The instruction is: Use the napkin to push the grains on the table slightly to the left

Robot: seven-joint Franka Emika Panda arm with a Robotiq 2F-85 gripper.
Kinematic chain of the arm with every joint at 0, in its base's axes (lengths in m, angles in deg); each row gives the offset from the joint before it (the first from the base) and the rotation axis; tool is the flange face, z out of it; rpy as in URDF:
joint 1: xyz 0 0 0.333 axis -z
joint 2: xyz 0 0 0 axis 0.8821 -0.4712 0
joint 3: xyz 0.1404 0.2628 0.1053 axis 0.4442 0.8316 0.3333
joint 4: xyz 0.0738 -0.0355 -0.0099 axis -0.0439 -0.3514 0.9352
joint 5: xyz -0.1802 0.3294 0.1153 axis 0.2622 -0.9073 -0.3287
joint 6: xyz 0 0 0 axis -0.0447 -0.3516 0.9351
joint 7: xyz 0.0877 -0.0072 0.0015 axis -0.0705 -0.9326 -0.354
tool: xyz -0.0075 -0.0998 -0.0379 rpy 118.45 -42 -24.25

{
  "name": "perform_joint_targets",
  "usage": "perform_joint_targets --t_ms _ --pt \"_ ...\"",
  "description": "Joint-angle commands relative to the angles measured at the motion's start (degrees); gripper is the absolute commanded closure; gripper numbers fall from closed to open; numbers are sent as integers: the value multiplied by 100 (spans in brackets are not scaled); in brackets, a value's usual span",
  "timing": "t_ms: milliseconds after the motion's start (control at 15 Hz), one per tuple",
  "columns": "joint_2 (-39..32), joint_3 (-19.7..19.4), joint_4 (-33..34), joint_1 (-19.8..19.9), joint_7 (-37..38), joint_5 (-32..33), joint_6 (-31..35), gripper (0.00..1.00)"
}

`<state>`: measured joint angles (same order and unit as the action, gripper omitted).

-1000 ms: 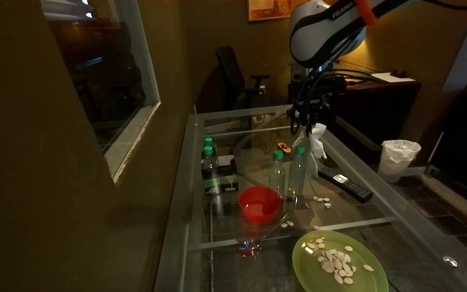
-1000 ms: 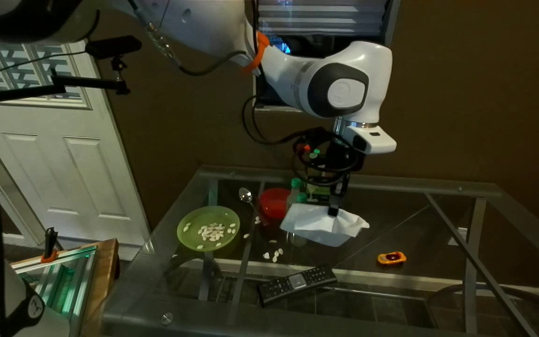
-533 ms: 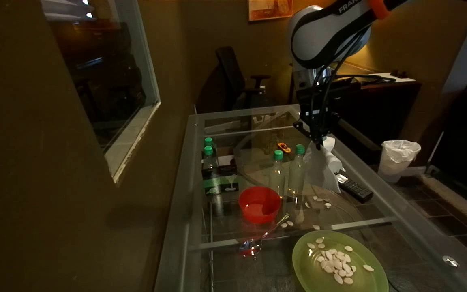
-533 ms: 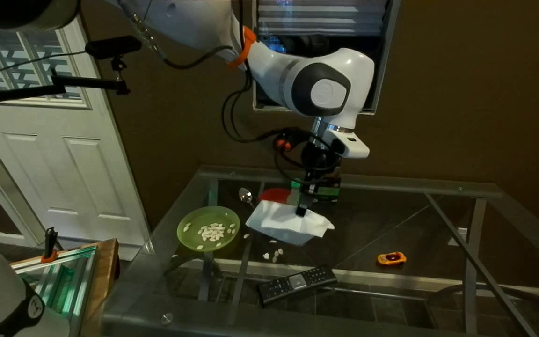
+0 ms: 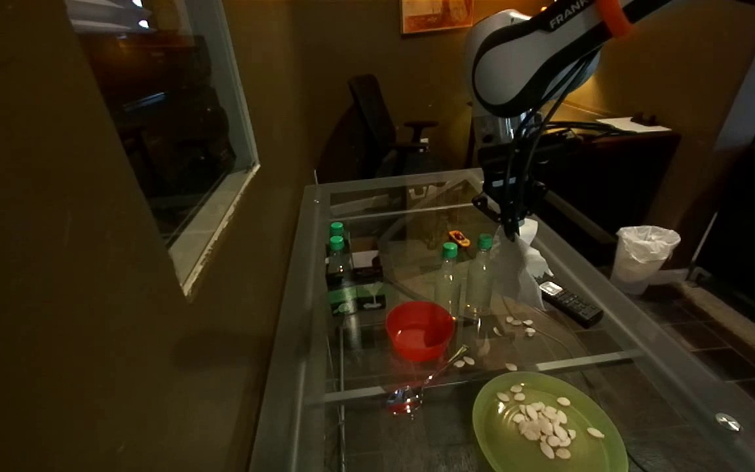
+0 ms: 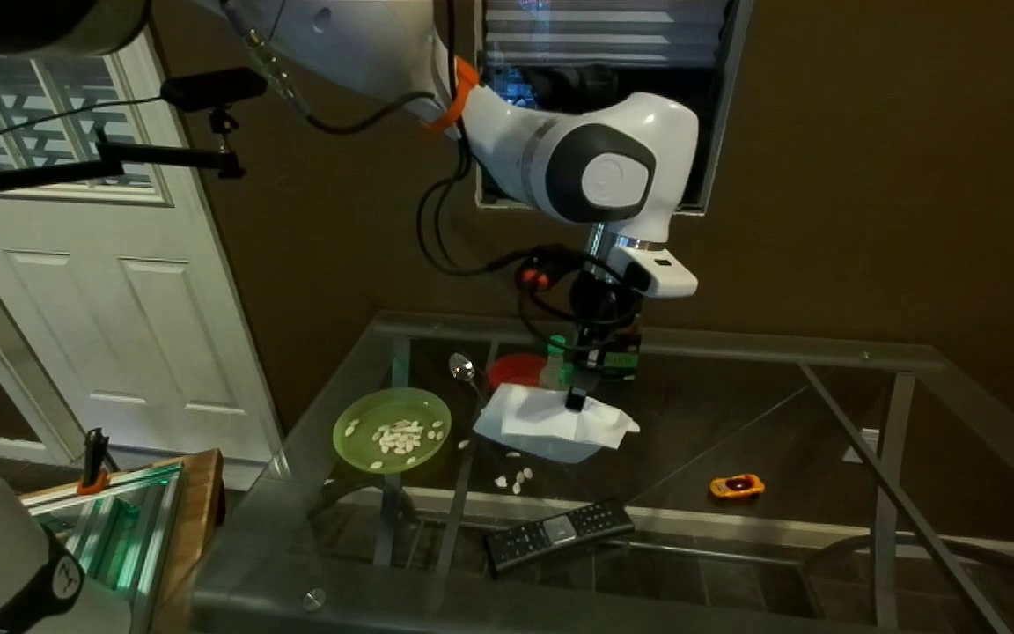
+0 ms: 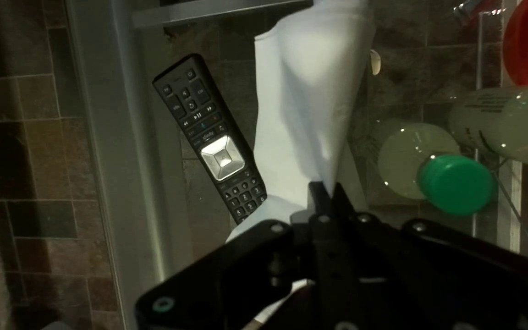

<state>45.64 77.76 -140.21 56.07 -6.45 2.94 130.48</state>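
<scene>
My gripper (image 7: 329, 190) is shut on the white napkin (image 7: 310, 91), which hangs from the fingertips. In both exterior views, the gripper (image 5: 512, 231) (image 6: 576, 401) holds the napkin (image 5: 515, 272) (image 6: 551, 423) over the glass table (image 5: 286, 367) (image 6: 366, 581). I cannot tell whether its lower edge touches the glass. The loose pale grains (image 5: 516, 322) (image 6: 518, 480) lie on the glass between the napkin and the green plate, apart from the napkin. In the wrist view one grain (image 7: 375, 62) shows at the napkin's edge; the napkin may hide others.
A green plate (image 5: 502, 432) with pale pieces stands near the grains. A red bowl (image 5: 420, 334), a spoon (image 5: 443, 370) and green-capped bottles (image 5: 480, 282) (image 7: 456, 183) are beside the napkin. A black remote (image 6: 560, 528) (image 7: 213, 137) lies on its other side. A toy car (image 6: 736, 486) lies farther off.
The gripper and napkin moved toward the plate and grains between the two earlier moments, then shifted slightly back. The napkin stays gripped. The grains have not visibly moved.
</scene>
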Motion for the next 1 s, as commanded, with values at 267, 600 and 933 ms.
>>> perform_joint_targets --t_ms 267,600,933 --pt "864 8 -1569 -20 73 164 832 99" --pt "1345 -5 -2637 -44 160 708 1713 99" --pt "1299 3 -3229 21 243 844 2648 99"
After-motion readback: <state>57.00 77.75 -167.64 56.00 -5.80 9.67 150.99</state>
